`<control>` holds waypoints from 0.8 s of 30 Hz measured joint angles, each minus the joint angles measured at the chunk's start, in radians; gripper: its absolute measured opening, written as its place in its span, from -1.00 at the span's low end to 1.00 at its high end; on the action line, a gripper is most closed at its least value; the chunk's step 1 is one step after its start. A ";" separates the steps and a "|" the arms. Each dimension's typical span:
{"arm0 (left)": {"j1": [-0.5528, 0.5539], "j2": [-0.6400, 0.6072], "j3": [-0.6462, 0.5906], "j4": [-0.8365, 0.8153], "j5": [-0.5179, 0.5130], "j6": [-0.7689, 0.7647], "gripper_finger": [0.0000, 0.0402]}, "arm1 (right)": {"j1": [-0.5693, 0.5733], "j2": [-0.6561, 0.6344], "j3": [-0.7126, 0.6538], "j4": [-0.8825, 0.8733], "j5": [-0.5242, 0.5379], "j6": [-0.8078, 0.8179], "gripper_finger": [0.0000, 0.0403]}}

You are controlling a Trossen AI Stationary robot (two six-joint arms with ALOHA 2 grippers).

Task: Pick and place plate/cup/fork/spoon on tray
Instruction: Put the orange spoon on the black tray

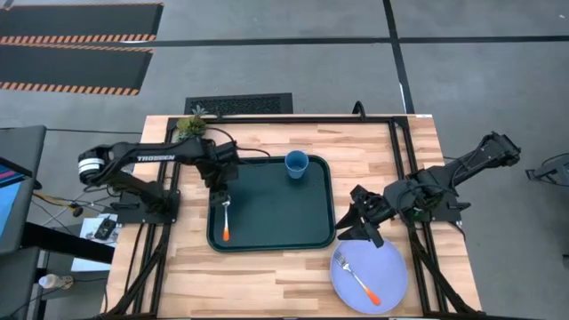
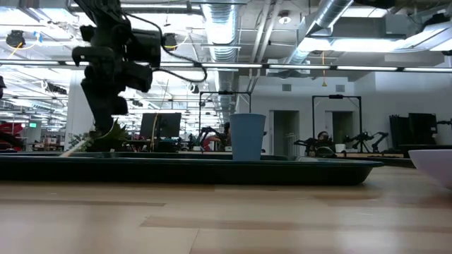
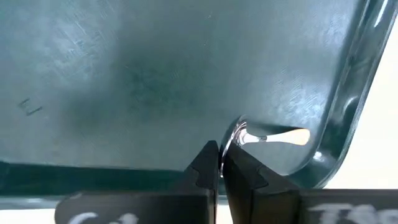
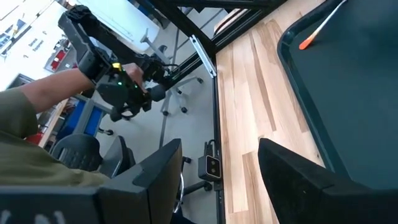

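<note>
The dark green tray (image 1: 271, 203) lies mid-table. The blue cup (image 1: 296, 164) stands upright in its far right corner and also shows in the low view (image 2: 248, 136). My left gripper (image 1: 222, 197) is over the tray's left part, shut on the orange-handled spoon (image 1: 226, 220). The lavender-blue plate (image 1: 369, 274) lies on the table at the near right, with the fork (image 1: 360, 280) lying on it. My right gripper (image 1: 360, 227) is open and empty between the tray's near right corner and the plate. My left gripper pinches the spoon at its silver bowl end (image 3: 239, 134) between its two fingers, coming from above and pointing down. The spoon slants down from the fingers, its orange handle end (image 2: 74, 147) low over the tray near the tray's near left corner.
A small green plant (image 1: 191, 124) stands at the table's far left corner. Black frame rails run along the table's left and right sides. In the right wrist view a person's arm (image 4: 37, 106) shows beyond the table.
</note>
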 joint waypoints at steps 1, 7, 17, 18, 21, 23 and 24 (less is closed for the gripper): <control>0.007 0.018 0.000 0.001 0.005 0.016 -1.00 | 0.000 0.000 0.000 -0.006 0.000 0.000 0.17; 0.018 0.123 0.000 0.047 0.025 0.049 -1.00 | 0.000 0.000 0.000 -0.024 0.000 0.000 0.17; 0.056 0.168 0.000 0.078 -0.009 0.059 -0.93 | 0.000 0.001 0.000 -0.038 0.002 0.001 0.17; 0.057 0.168 0.000 0.081 -0.029 0.060 -0.90 | 0.000 0.001 0.000 -0.038 0.003 0.001 0.17; 0.057 0.169 -0.001 0.082 -0.073 0.060 -0.79 | 0.000 0.001 0.000 -0.038 0.003 0.001 0.17; 0.057 0.169 -0.001 0.084 -0.078 0.058 -0.72 | 0.000 0.001 0.000 -0.037 0.003 0.001 0.17; 0.057 0.169 -0.001 0.085 -0.077 0.056 -0.69 | 0.000 0.001 0.000 -0.038 0.003 0.001 0.17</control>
